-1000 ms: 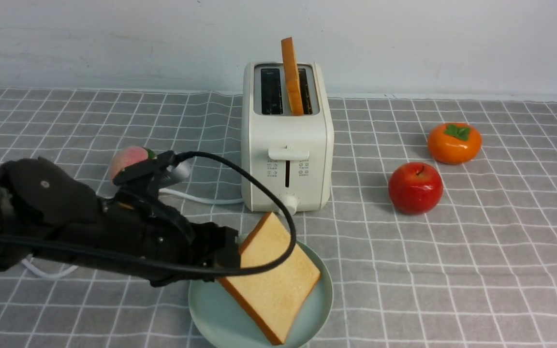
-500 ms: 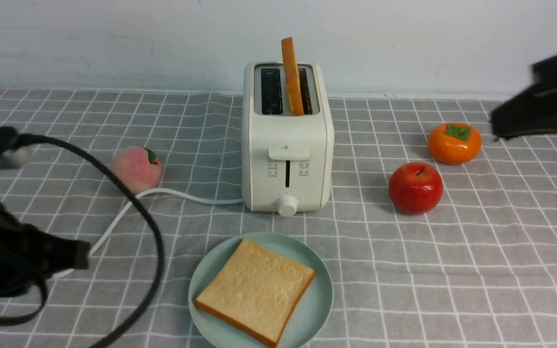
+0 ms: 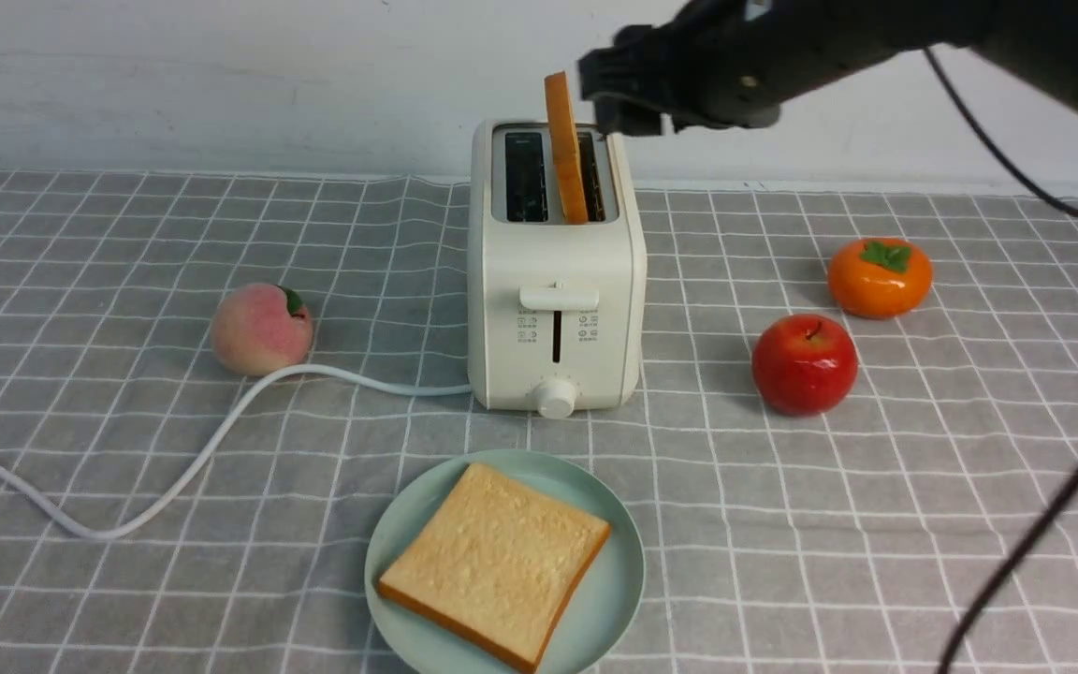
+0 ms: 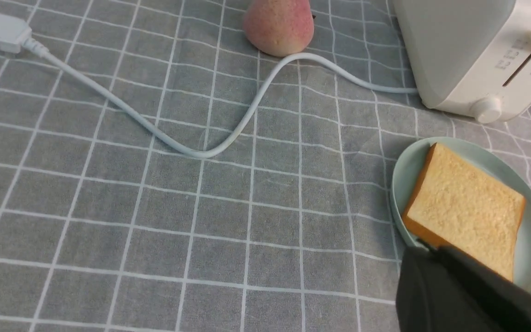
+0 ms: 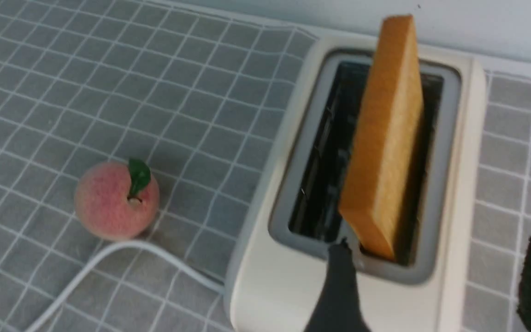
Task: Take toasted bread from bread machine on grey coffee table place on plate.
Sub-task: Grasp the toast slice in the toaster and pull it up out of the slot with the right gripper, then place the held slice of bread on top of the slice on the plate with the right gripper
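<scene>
Seen only from its own wrist camera, the left tool (image 4: 454, 290) is pressed together and holds nothing, hanging short of the near rim of the mint-green plate (image 3: 616, 599). One toast slice (image 3: 497, 562) already lies flat on that plate, in front of the cream-white toaster (image 3: 553, 281).

The move to come turns on the second toast slice (image 3: 565, 150). It stands on edge in the toaster's right-hand slot, tipped a little, with its upper half clear of the top. Its long axis runs front to back along the slot, so its broad faces look left and right and only the thin crust edge faces the front view.

The right tool (image 3: 609, 94) hovers just to the right of that exposed top, close but apart from it. Its fingers (image 5: 339, 286) are spread wide and empty. From the right wrist camera the slice sits ahead of the gap between them.

The right arm is plainly the nearer one. As I judge it, its tool must shift left until the fingers bracket the two broad faces, then pinch across the thin dimension and lift straight up out of the slot.
</scene>
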Robot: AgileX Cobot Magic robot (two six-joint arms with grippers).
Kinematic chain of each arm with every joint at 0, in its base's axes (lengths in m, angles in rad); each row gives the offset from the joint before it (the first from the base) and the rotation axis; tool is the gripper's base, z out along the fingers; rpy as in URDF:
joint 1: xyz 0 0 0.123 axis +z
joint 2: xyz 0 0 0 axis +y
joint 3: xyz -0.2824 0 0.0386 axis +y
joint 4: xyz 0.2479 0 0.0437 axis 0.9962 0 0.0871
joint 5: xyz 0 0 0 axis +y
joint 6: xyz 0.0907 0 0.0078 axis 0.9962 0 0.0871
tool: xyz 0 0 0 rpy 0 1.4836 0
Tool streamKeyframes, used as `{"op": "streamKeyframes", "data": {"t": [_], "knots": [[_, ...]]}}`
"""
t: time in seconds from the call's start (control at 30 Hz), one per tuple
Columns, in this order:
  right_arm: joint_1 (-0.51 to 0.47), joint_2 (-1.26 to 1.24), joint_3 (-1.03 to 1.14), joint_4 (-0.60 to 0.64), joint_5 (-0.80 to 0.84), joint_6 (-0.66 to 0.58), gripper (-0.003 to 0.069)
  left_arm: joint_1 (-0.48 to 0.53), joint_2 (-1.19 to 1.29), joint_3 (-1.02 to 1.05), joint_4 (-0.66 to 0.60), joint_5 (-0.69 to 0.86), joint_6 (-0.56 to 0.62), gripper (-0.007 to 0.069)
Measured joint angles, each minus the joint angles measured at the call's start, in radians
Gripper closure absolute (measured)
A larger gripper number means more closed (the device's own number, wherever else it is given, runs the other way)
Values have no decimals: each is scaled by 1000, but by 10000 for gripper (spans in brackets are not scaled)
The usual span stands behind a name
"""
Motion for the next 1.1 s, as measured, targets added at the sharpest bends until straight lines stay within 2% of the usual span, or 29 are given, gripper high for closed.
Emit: {"op": "streamKeyframes", "data": {"t": [0.1,0.2,0.37,0.47,0.5,0.53,0.57,0.73,0.87,1.0,1.1], "knots": [[8,102,-81,-17,-53,0,83,0,-37,19,0,9,-18,638],[9,183,-132,-59,-85,2,67,0,-46,21,0,15,-42,638],[9,264,-149,-119,-118,4,161,0,-46,21,0,26,-52,638],[9,282,-149,-144,-137,4,425,0,-46,21,0,42,-55,638],[9,282,-149,-146,-139,4,442,0,-46,21,0,43,-55,638],[9,278,-151,-165,-151,5,550,0,-46,21,0,47,-55,638],[8,273,-153,-174,-156,5,573,0,-46,21,0,49,-56,638],[8,211,-160,-184,-149,7,562,0,-46,21,0,51,-56,638],[8,49,-163,-185,-64,7,562,0,-46,21,1,50,-56,638],[6,-135,-178,-174,111,-16,562,0,-46,21,5,12,-56,638],[-7,-224,-182,-118,276,-74,562,0,-46,21,7,-24,-56,638]]}}
